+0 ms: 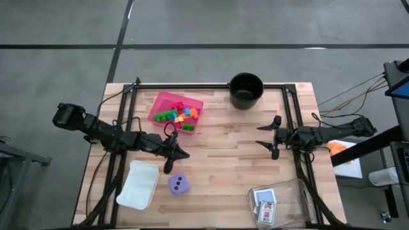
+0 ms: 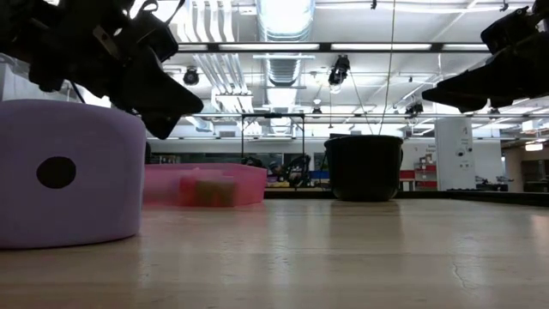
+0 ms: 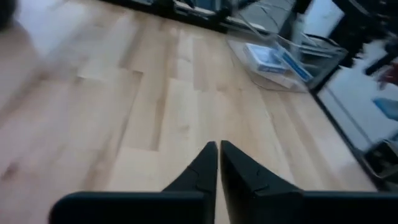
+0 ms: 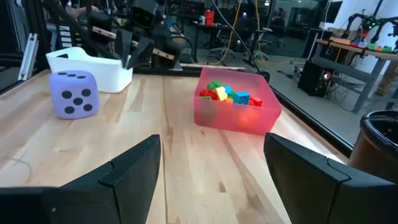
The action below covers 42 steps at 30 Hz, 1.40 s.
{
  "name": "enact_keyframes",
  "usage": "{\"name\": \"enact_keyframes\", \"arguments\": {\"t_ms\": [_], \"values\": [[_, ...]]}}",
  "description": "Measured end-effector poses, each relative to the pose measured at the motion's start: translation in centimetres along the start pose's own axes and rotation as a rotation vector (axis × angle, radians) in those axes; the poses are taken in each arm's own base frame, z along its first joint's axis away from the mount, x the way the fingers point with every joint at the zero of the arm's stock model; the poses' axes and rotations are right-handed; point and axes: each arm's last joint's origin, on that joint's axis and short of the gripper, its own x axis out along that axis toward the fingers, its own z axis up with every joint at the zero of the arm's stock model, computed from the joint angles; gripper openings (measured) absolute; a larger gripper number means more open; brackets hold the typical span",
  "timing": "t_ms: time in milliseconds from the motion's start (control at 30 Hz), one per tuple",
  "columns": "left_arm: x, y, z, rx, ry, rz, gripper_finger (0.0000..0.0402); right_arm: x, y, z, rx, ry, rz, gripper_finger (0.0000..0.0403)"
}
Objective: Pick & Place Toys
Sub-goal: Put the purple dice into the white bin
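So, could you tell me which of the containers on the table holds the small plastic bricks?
The pink tray holds the bricks; the white bin looks empty.

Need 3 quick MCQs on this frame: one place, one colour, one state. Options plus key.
1. Where are the small bricks?
A. in the pink tray
B. in the black pot
C. loose on the table

2. What colour is the die?
A. green
B. purple
C. orange

3. How is the left gripper?
A. open
B. shut on the die
C. shut, holding nothing

Key: 1 A, high view shows them inside the tray. 2 B, purple with dark dots. 3 C, left wrist view shows fingers together over bare wood; the right gripper is open.
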Motion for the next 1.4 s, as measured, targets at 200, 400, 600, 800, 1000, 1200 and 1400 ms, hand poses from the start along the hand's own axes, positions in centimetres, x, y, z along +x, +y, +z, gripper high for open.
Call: {"name": "enact_keyframes", "arguments": {"t_ms": [200,400,600,800,1000,1200,1400], "values": [[0.2,-0.6,0.3,-0.037,0.065,-0.096,0.0125,0.0,0.0,0.0,0.0,-0.001,0.0,0.0285],[0.8,-1.8,1.9,-0.103,0.23,-0.009,0.0252,0.0,0.0,0.1,0.001,-0.004,0.001,0.0285],[0.6,-5.3,4.9,-0.007,0.335,0.015,0.0305,0.0,0.0,0.1,0.001,-0.004,0.001,0.0285],[-0.7,-9.6,6.5,0.103,0.351,0.031,0.0296,0.0,0.0,0.1,0.001,-0.004,0.001,0.0285],[-2.2,-12.5,5.4,0.089,0.32,0.123,0.0281,0.0,0.0,0.1,0.001,-0.004,0.001,0.0285],[-2.7,-14.7,3.0,0.151,0.316,0.153,0.0281,0.0,0.0,0.1,0.001,-0.004,0.002,0.0285],[-0.4,-16.0,0.3,0.257,0.401,0.184,0.0281,0.0,0.0,0.1,0.001,-0.005,0.002,0.0285]]}}
